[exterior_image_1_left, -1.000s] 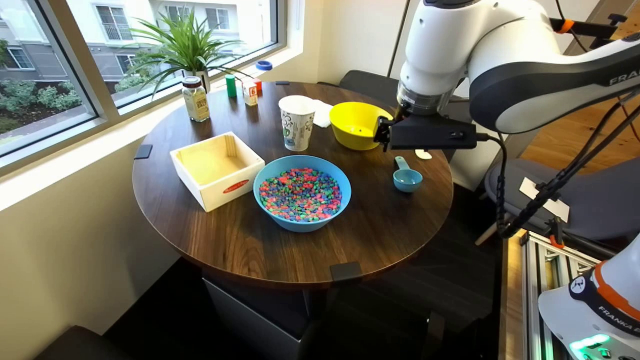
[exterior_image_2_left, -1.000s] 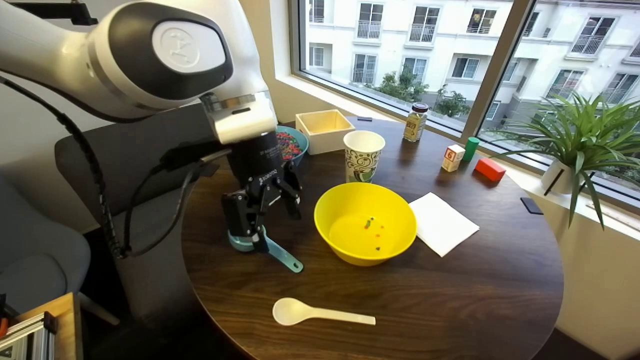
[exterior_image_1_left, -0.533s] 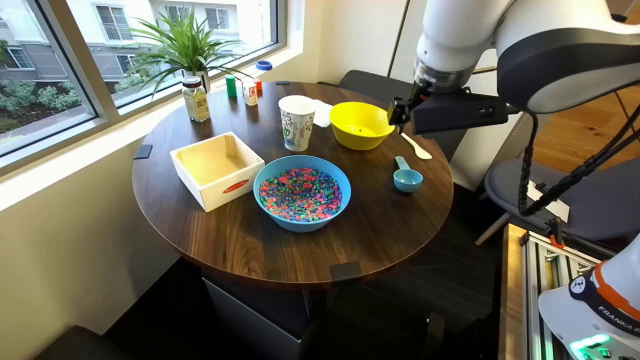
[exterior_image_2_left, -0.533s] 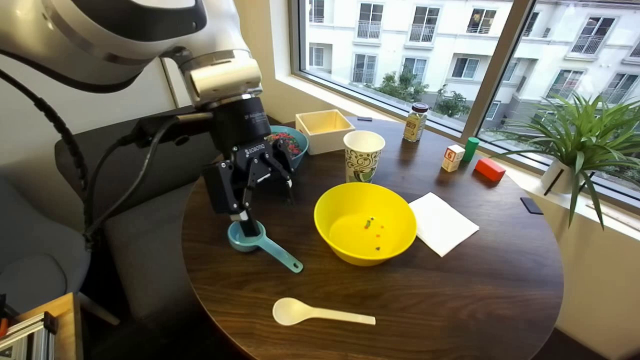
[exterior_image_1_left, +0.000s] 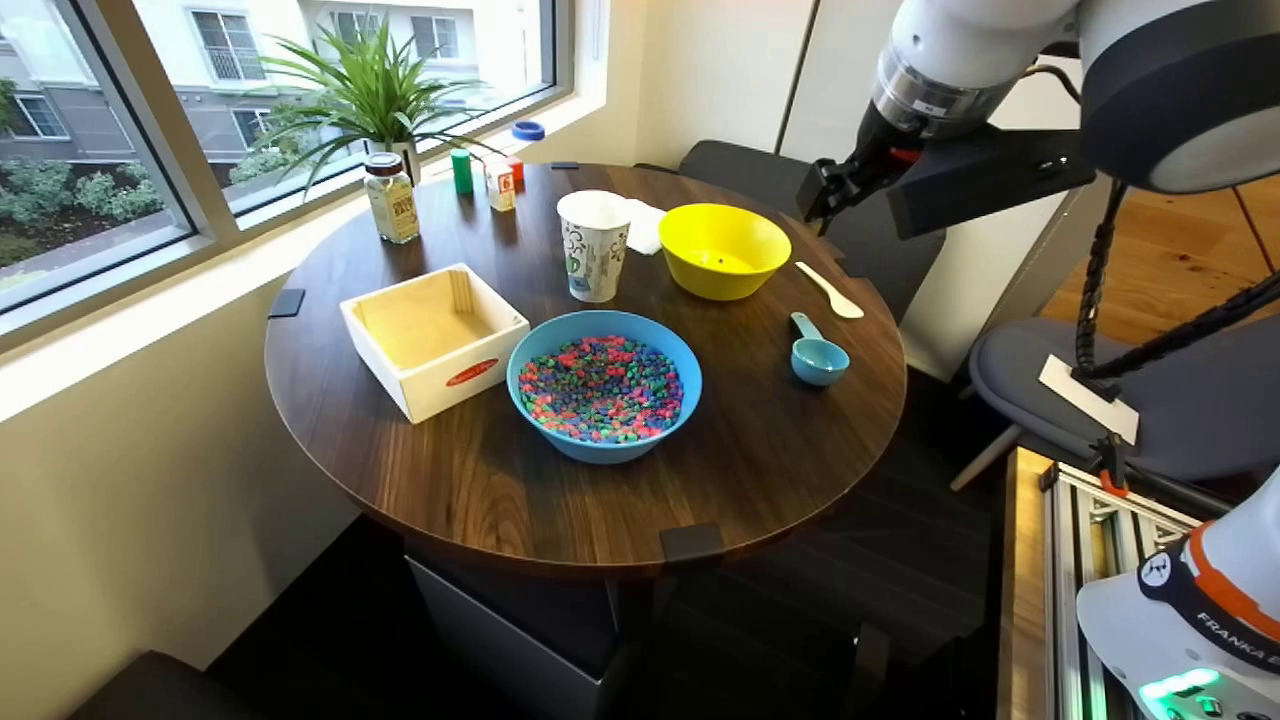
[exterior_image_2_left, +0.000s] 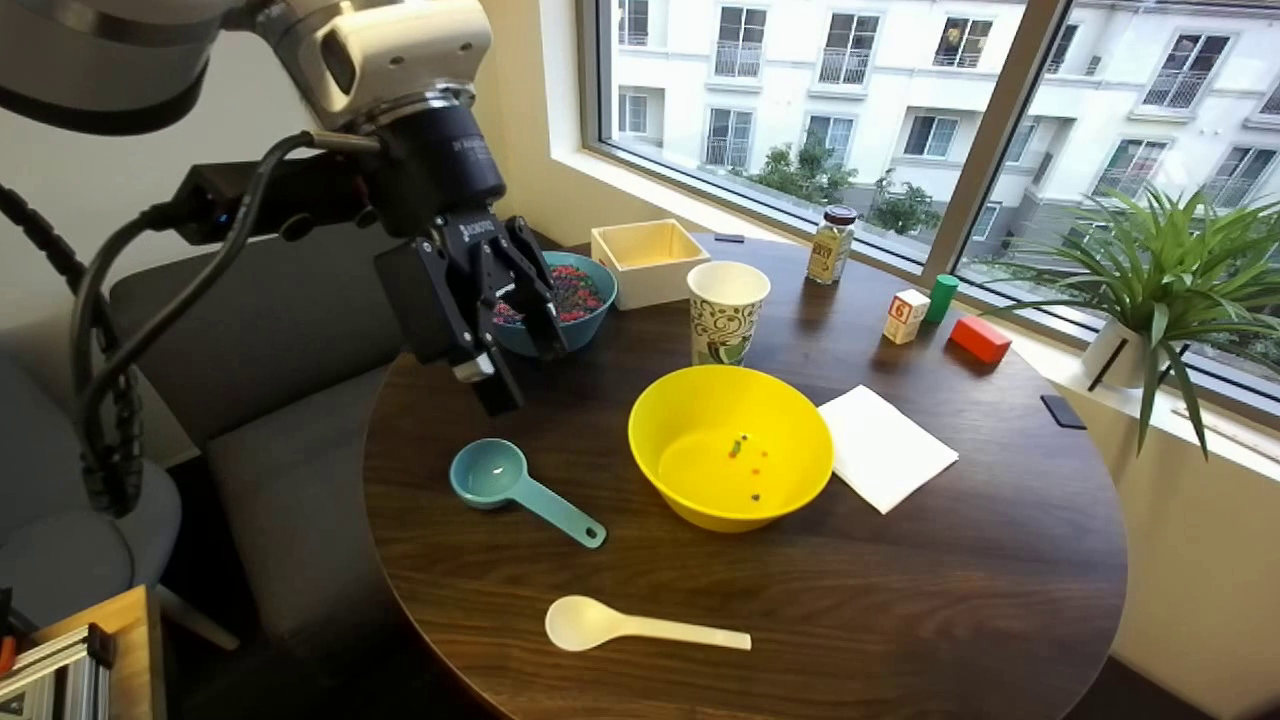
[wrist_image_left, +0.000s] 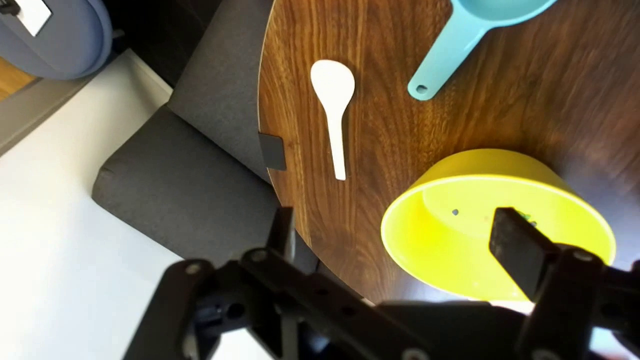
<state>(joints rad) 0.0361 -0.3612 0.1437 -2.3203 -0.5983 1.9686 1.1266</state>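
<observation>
In an exterior view, the camera is overlooking the tabletop past the blue bowl; in an exterior view, it is facing the window across the edge nearest the pale spoon. The wrist view is looking down, close (all are sharing scoop and yellow bowl).

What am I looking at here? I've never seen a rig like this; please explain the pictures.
You're seeing a Franka Panda robot arm. Two pictures were taken from outside it, from different places; the third was taken from its wrist, so its black jaws show at the bottom. They stand open and empty, raised off a round table. On it lie a blue measuring scoop and a white spoon. Near them stands a yellow bowl with a few coloured bits inside; a blue bowl holds many more. Around these are a patterned paper cup, an open wooden box, a labelled jar, a white napkin, a number block, a red block and a green cylinder.
</observation>
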